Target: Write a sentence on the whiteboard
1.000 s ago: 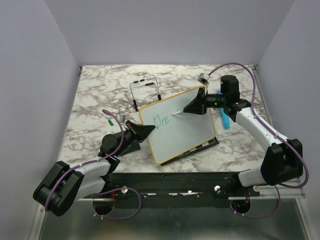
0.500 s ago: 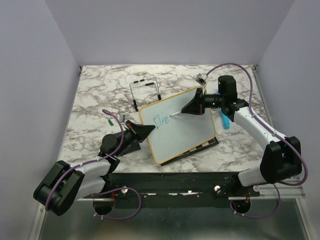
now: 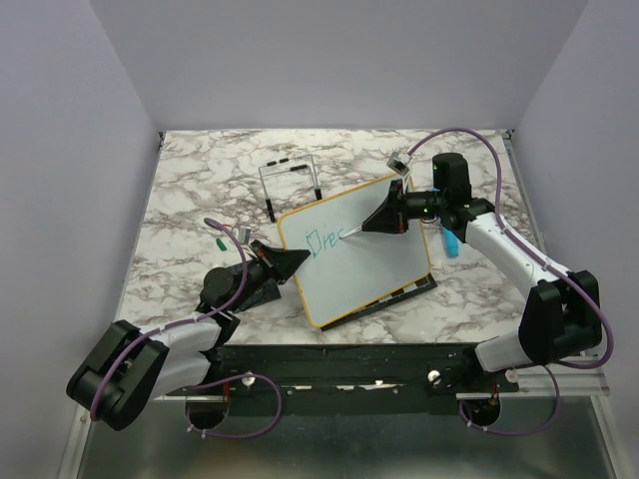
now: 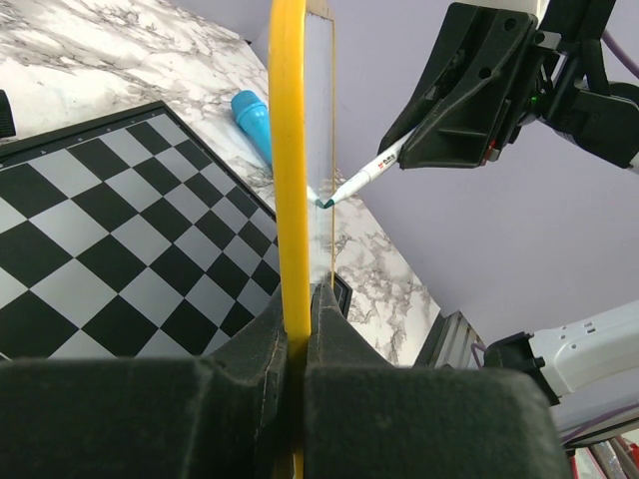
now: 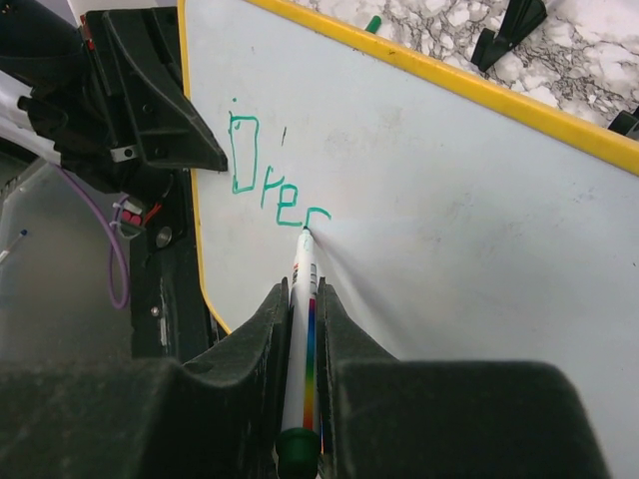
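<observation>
**Operator:** Report the hands and the work item.

**Technician:** The whiteboard (image 3: 374,264) sits mid-way across the marbled surface (image 3: 200,190), over the chessboard (image 4: 120,230). The left hand (image 4: 298,311) is clenched on the board's yellow frame at its left edge. The right hand (image 5: 303,299) is grasping the marker (image 5: 305,339), whose tip touches the board at the end of the last green stroke.

**Operator:** Progress?

**Technician:** The sentence (image 5: 272,185) reads "Dre" plus an open curve, probably the start of the next letter. Most of the board is bare, so the task is judged to be at an early stage.

**Operator:** Procedure for the current stroke?

**Technician:**
1. Close the curve with light, even pressure. In the left wrist view the board stands raised off the chessboard, so a hard push could flex or swing it.
2. Hold the left clamp firm for the whole stroke.
3. Match the height of the letters already written and follow their baseline.
4. Lift the tip clear before starting the next letter, to avoid stray lines.

**Operator:** How steeply is the board tilted?

**Technician:** That cannot be fixed. The left wrist camera sees the board edge-on and the top camera flattens it. Treat the board as propped, and press squarely into its face.
</observation>
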`<state>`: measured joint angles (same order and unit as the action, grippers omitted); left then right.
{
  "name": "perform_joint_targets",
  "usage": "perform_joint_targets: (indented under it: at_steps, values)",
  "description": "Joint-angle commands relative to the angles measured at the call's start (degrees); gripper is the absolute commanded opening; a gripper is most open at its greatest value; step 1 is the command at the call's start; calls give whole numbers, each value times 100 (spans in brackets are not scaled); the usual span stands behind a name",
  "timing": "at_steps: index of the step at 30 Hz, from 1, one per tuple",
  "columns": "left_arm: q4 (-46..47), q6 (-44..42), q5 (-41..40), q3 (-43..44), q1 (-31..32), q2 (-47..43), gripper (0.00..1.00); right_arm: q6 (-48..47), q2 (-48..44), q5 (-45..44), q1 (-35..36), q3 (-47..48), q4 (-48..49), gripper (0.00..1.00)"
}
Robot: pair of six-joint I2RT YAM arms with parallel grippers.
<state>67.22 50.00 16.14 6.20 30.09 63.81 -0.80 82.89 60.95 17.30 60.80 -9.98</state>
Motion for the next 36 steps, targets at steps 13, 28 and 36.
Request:
perform_joint_targets:
  at_steps: [13, 28, 36]
  values:
    - [-236, -693, 188, -92, 24, -18, 0, -237, -221, -399, -60, 20, -242, 0]
    - [-236, -693, 214, -48, 24, 52, 0, -26, -107, -505, -78, 336, -48, 1]
    - [-245, -711, 214, -31, 24, 61, 0, -52, -89, -470, -69, 258, -48, 1]
